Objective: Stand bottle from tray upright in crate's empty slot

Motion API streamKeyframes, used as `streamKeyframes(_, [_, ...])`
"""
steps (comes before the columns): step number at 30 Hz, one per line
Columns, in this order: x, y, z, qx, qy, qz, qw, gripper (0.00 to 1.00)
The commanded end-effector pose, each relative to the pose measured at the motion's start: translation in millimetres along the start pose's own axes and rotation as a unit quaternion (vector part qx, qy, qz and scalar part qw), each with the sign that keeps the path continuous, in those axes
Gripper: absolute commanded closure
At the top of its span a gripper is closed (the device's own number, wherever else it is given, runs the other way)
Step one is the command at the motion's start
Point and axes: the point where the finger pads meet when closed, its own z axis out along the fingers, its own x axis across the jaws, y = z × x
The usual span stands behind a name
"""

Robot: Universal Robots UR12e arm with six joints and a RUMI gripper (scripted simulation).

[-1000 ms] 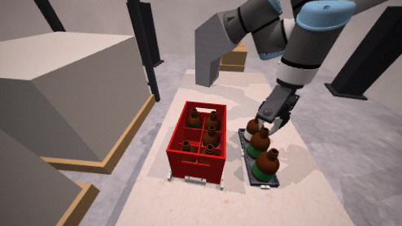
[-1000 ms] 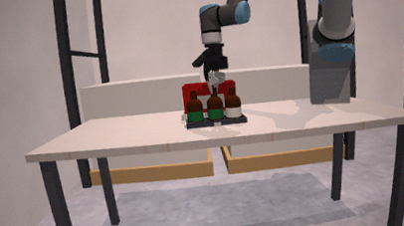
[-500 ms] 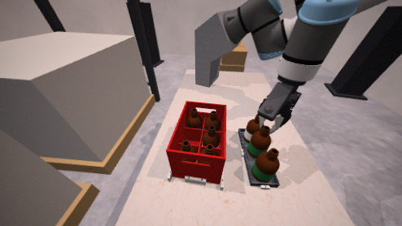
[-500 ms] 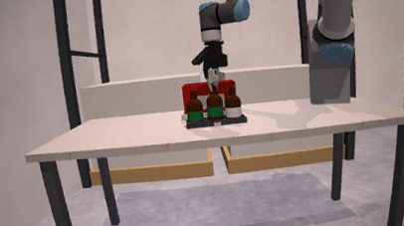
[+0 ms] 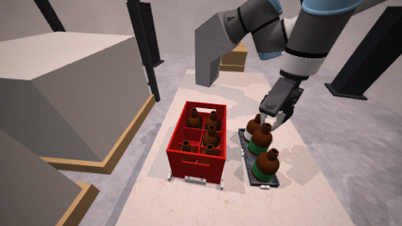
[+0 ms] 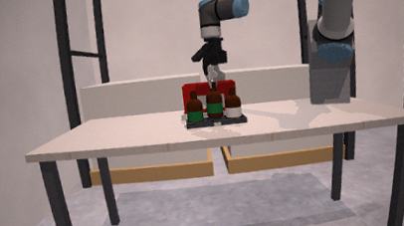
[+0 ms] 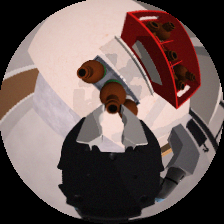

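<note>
A red crate (image 5: pixel 195 162) (image 6: pixel 186 92) (image 7: pixel 162 82) holds several brown bottles; its middle left slot (image 5: pixel 190 134) is empty. To its right a dark tray (image 5: pixel 243 143) (image 6: pixel 216 121) carries three brown bottles in a row. My gripper (image 5: pixel 269 123) (image 6: pixel 211 84) (image 7: pixel 112 104) is shut on the neck of the middle bottle (image 5: pixel 260 140) (image 6: pixel 214 104) (image 7: pixel 112 94), which has a green label, stands upright and sits a little higher than its neighbours. The front bottle (image 5: pixel 265 164) (image 6: pixel 195 109) (image 7: pixel 90 71) and the back bottle (image 5: pixel 253 123) (image 6: pixel 232 104) (image 7: pixel 131 106) stand in the tray.
The crate and the tray stand side by side near the middle of a pale table (image 5: pixel 171 203) (image 6: pixel 108 136). A large grey box (image 5: pixel 61 81) stands left of the table. Black frame posts (image 5: pixel 144 45) rise behind.
</note>
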Motion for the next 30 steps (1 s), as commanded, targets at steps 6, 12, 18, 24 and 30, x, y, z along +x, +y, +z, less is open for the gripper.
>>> streamKeyframes(6, [-0.4,-0.9,-9.6,0.000,0.000,0.000,1.000,1.00])
streamKeyframes(12, [-0.4,-1.1,-11.9,0.000,0.000,0.000,1.000,1.00])
streamKeyframes(18, [-0.4,-1.1,-12.8,0.000,0.000,0.000,1.000,1.00])
streamKeyframes(24, [-0.4,-1.1,-12.9,0.000,0.000,0.000,1.000,1.00])
streamKeyframes(30, [-0.4,-1.1,-12.9,0.000,0.000,0.000,1.000,1.00])
